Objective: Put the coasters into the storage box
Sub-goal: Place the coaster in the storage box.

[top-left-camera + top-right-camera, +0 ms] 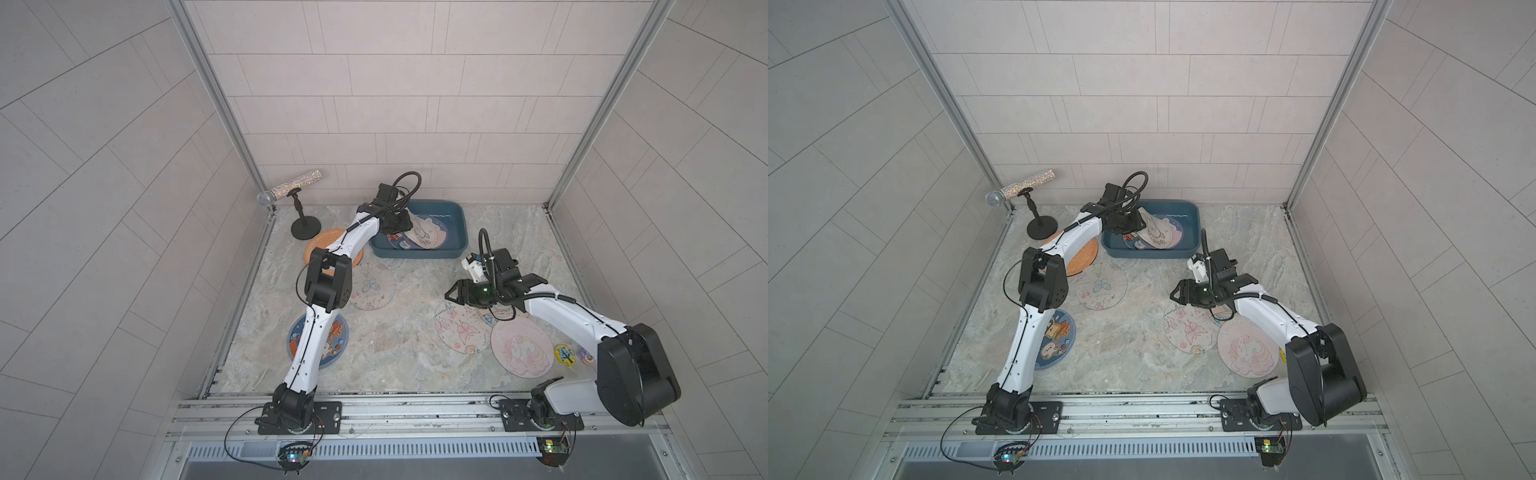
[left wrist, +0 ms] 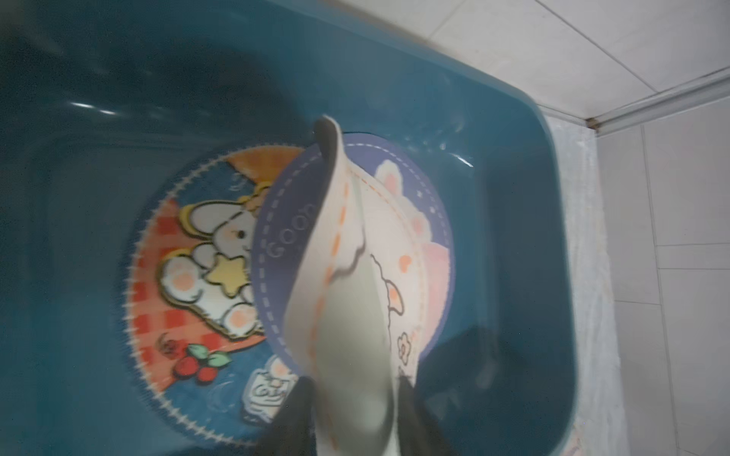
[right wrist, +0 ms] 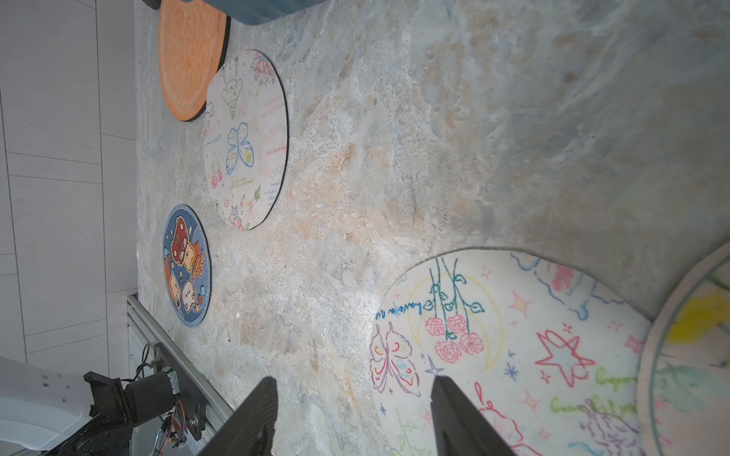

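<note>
Left tool (image 2: 353, 395), jaws part-open around the upright, curled bunny coaster (image 2: 391, 276), hangs directly above the storage box (image 2: 493, 118).

orange coaster (image 1: 321, 246) half under arm (image 1: 356, 237), left claw (image 2: 352, 389) blurred, cut off

**Around the Work: What Else We See on the Bench**

We see a glittery microphone (image 1: 289, 188) clipped at a tilt on a short black stand, its mesh head towards the left wall. The stand's round black base (image 1: 306, 228) sits on the marbled stone-look tabletop (image 1: 407, 353) near the back left corner. Near the right edge we find a small yellow round sticker (image 1: 565, 355), and just beside it a tiny pinkish item (image 1: 586, 356) too small to name. Pale tiled walls (image 1: 415, 104) close three sides. Along the front runs an aluminium rail (image 1: 415, 411), with two small lit circuit boards (image 1: 293, 457) below it.
</note>
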Available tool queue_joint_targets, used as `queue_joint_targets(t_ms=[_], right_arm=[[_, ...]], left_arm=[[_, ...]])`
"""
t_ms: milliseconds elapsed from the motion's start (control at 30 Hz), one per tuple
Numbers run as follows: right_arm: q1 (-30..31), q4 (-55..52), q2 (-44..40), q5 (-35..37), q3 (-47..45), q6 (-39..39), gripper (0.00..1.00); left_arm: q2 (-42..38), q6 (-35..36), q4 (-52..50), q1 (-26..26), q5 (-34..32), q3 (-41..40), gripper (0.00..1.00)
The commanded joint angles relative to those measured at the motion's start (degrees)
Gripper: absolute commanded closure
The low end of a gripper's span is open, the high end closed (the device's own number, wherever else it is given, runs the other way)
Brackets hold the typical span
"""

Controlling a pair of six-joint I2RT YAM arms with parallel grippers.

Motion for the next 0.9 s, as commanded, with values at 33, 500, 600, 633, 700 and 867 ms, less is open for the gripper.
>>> queue_joint_targets(t_ms=[33, 500, 600, 633, 700, 867], right_arm=[[-0.11, -1.04, -0.46, 0.9, 1.12, -0.9, 0.35], [-2.49, -5.08, -1.79, 4.13, -0.53, -3.04, 0.33], [-4.49, -7.56, -1.32, 6.19, -0.66, -4.61, 0.32], [-5.43, -8.24, -1.06, 6.88, -0.76, -5.16, 0.31], [-7.27, -9.09, -0.57, 7.27, -0.94, -6.19, 0.3], [-11.52, -10.84, 0.58, 8.67, -0.88, -8.58, 0.3]], left_arm=[[-1.48, 2.83, -3.72, -0.33, -3.98, -0.44, 0.28], [-13.1, 2.4, 3.75, -0.71, -5.0, -12.73, 0.14], [-17.62, 2.0, 6.88, -1.26, -4.11, -18.89, 0.14], [-19.19, 1.74, 8.02, -1.48, -3.85, -21.26, 0.14], [-22.2, 1.19, 10.09, -2.09, -3.2, -26.02, 0.14], [-29.43, -0.83, 15.01, -4.06, -1.69, -37.69, 0.13]])
